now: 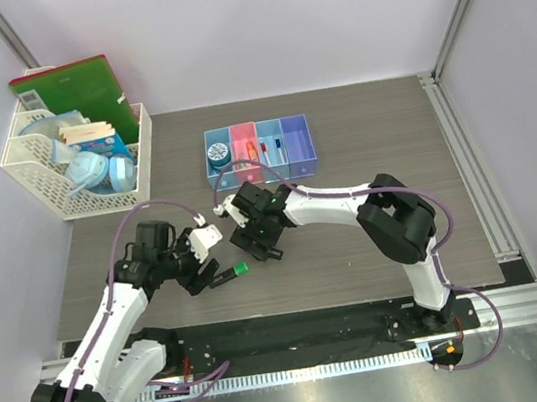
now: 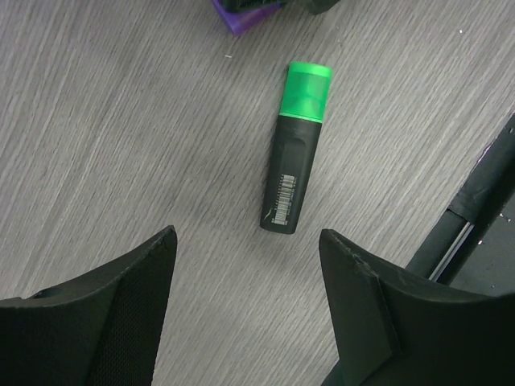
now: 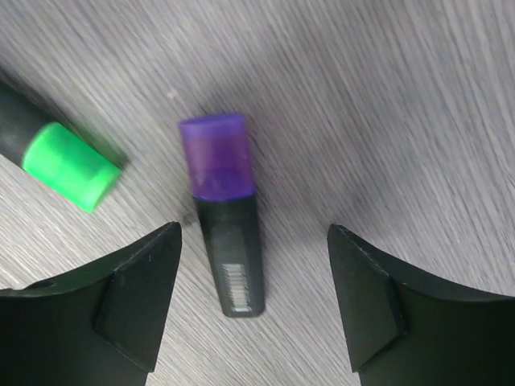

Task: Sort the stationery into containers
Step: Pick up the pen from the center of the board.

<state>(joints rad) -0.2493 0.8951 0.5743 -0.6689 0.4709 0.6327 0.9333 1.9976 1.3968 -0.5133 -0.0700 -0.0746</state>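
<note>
Top external view: the table carries a white basket at its far-left corner and the bins at the far middle. Both arms reach low over the near centre. Left gripper: jaws spread, gripping nothing, with the green highlighter flat on the table just beyond its fingertips. Right gripper: jaws spread too, and the purple highlighter lies flat between the fingers, touching neither. The two caps lie near each other.

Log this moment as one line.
left tool: open, over green-capped black highlighter | right tool: open, over purple-capped black highlighter | both highlighters: lying on grey table
</note>
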